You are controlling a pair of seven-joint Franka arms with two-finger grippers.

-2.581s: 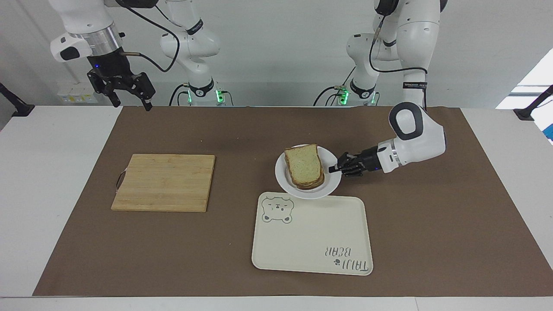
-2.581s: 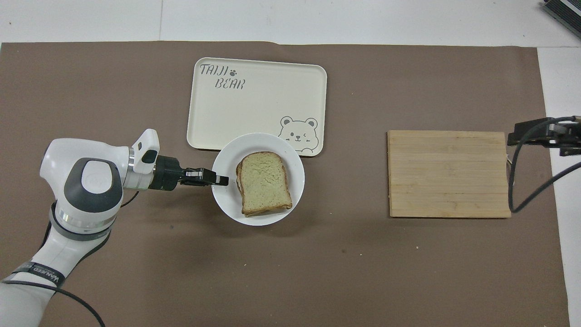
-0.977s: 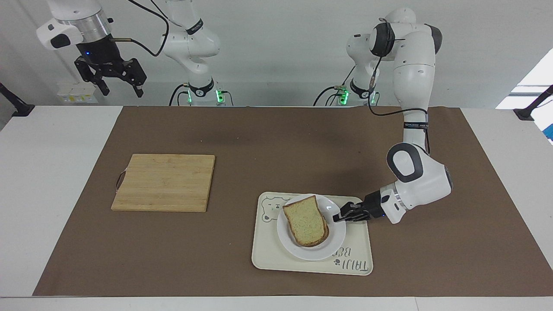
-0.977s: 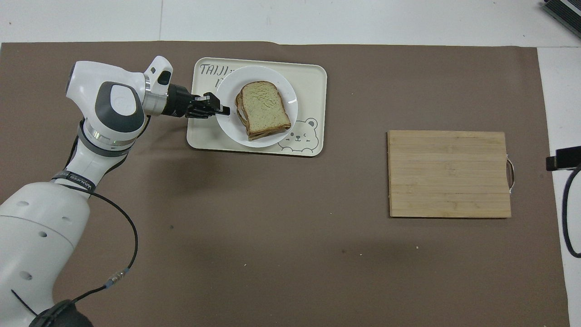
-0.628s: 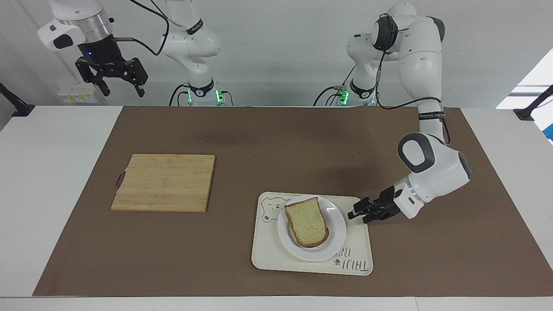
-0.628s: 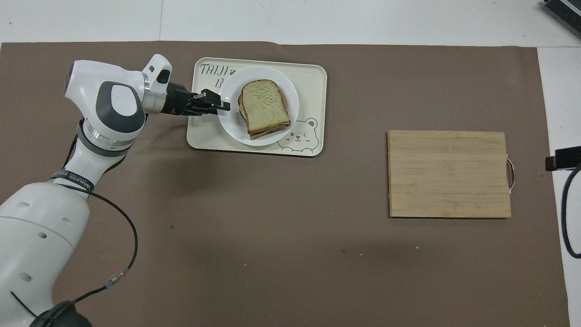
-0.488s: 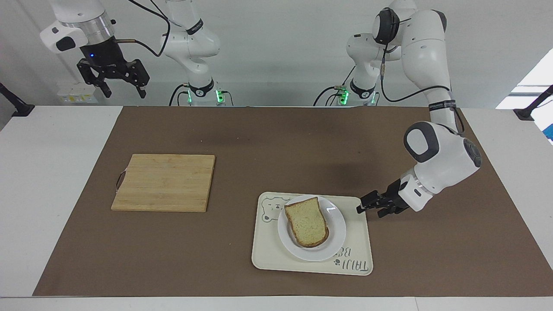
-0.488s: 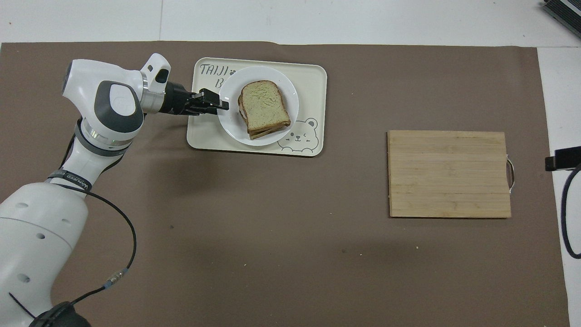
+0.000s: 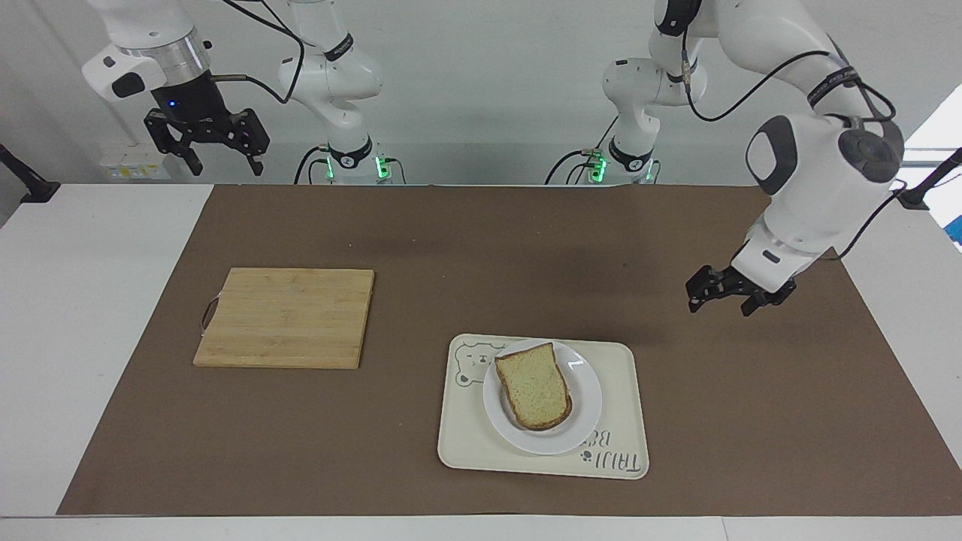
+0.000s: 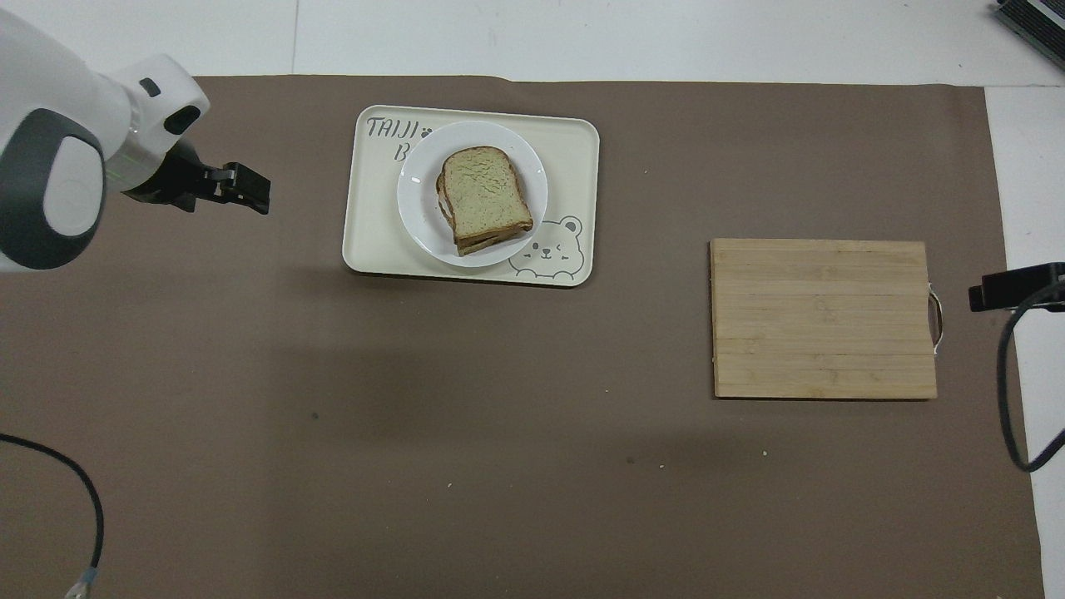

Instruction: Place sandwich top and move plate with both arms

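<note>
A brown mat (image 9: 481,248) covers the middle of the white table (image 9: 90,300). Toward the right arm's end lies a rectangular wooden cutting board (image 9: 287,317). Farther from the robots sits a cream rectangular tray with a bear drawing (image 9: 616,391), and on it a small round white plate (image 9: 586,391) carrying the sandwich, whose top is a pale bread slice with brown crust (image 9: 534,385) resting on the layers beneath. The left gripper (image 9: 725,297) hangs over bare mat toward the left arm's end, well apart from the tray, fingers spread and holding nothing. The right gripper (image 9: 222,154) waits raised near its base, jaws wide apart and empty.
</note>
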